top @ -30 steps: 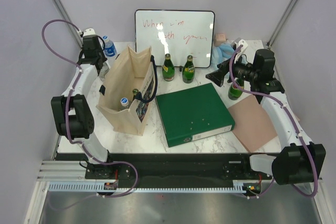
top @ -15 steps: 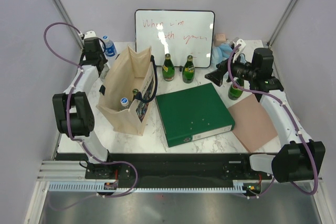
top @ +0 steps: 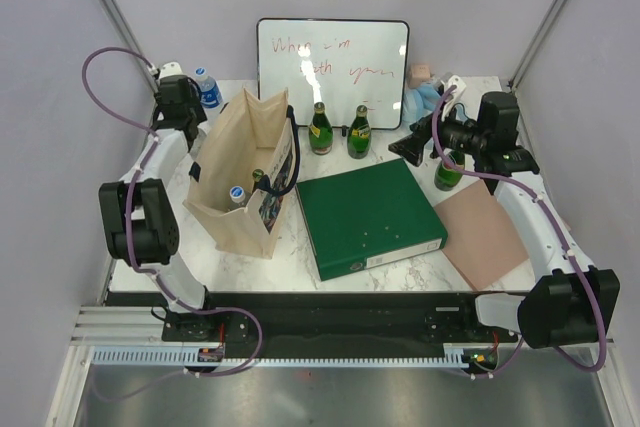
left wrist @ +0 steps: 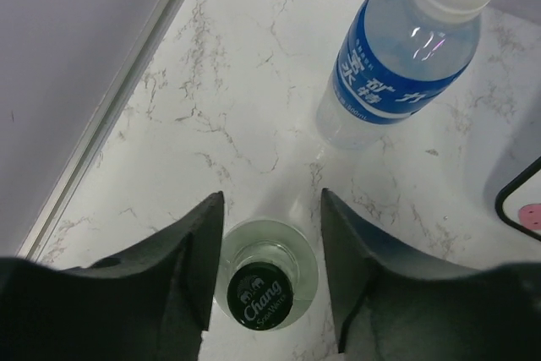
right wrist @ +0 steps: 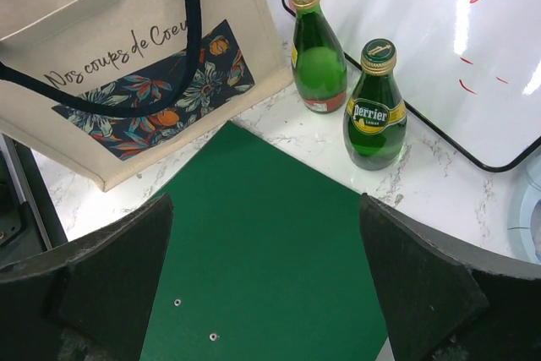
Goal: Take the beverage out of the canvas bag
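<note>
The beige canvas bag point(top: 240, 172) stands upright at the left of the table, its flower print point(right wrist: 144, 95) facing the binder. A blue-capped bottle point(top: 237, 191) and a green bottle top point(top: 258, 176) stick up inside it. Behind the bag, my left gripper point(left wrist: 270, 209) points down at the back left corner. Its jaws stand slightly apart on either side of a clear Chang soda bottle point(left wrist: 264, 292), which stands upright on the marble. The black cap is free between the fingers. My right gripper point(right wrist: 264, 209) hangs wide open and empty above the green binder point(right wrist: 270, 268).
A blue-labelled water bottle point(left wrist: 404, 57) stands next to the soda bottle. Two green Perrier bottles point(right wrist: 317, 52) point(right wrist: 376, 107) stand before the whiteboard point(top: 333, 72). Another green bottle point(top: 449, 173) and a brown board point(top: 485, 239) are on the right. The side wall point(left wrist: 76, 65) is close on the left.
My left jaws have parted from the soda bottle's neck and the left arm has hardly shifted. The right gripper has hardly moved.
</note>
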Motion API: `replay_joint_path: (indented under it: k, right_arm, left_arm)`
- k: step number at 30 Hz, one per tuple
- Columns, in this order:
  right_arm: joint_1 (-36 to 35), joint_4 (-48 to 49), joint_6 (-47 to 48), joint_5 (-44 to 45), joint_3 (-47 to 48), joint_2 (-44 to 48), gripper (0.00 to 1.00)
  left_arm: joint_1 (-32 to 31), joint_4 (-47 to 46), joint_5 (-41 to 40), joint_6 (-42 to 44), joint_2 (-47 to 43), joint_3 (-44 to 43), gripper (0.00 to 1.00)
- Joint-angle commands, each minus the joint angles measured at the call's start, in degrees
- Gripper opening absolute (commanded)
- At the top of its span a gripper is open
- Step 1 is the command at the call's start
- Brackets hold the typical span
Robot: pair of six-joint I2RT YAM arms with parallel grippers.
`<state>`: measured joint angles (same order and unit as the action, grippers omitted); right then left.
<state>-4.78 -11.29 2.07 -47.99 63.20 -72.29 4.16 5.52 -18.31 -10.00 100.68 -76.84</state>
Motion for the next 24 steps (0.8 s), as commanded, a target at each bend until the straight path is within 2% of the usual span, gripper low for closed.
replay_joint_path:
  k: [1, 6, 9, 13, 17, 18, 19, 21, 22, 24]
  right_arm:
    - [-0.41, 0.48, 1.19, -1.58, 2.10, 0.66, 0.98]
    - [-1.37, -0.13, 1.36, -2.63, 2.54, 0.40, 0.98]
    - [-3.22, -2.76, 3.55, -4.83, 4.38, -0.92, 0.98]
    - [-7.43, -11.64, 10.31, -6.15, 9.04, -3.64, 0.98]
    - [-13.93, -20.85, 19.18, -8.87, 16.92, -8.11, 0.98]
    - [-15.51, -27.32, 26.77, -9.57, 18.87, -9.09, 0.98]
    - [-19.44, -30.86, 30.50, -9.76, 20.80, -11.01, 0.98]
    - [-23.68, -37.54, 39.45, -7.84, 25.38, -12.52, 0.98]
    - [-27.88, -39.06, 42.64, -7.21, 26.53, -13.48, 0.98]
    - [-31.94, -40.73, 46.87, -4.68, 28.82, -14.10, 0.98]
  left_arm:
    - [0.49, -4.22, -1.65, -2.30, -7.07, -1.03, 0.61]
    - [0.49, -0.78, 1.34, -3.88, -12.52, -1.21, 0.72]
    - [0.49, 4.22, 5.63, -6.95, -17.35, -1.21, 0.75]
    - [0.49, 9.32, 15.90, -10.91, -24.64, 1.85, 0.77]
    - [0.50, 12.40, 21.99, -11.89, -33.94, 4.85, 0.80]
    - [0.49, 13.63, 24.00, -11.97, -35.11, 5.03, 0.81]
    - [0.49, 14.77, 25.50, -11.89, -36.42, 4.94, 0.82]
    - [0.49, 18.55, 29.61, -11.80, -39.93, 4.94, 0.82]
    - [0.49, 19.69, 30.86, -12.06, -41.00, 5.12, 0.82]
    - [0.49, 22.77, 34.28, -12.50, -44.85, 5.56, 0.82]
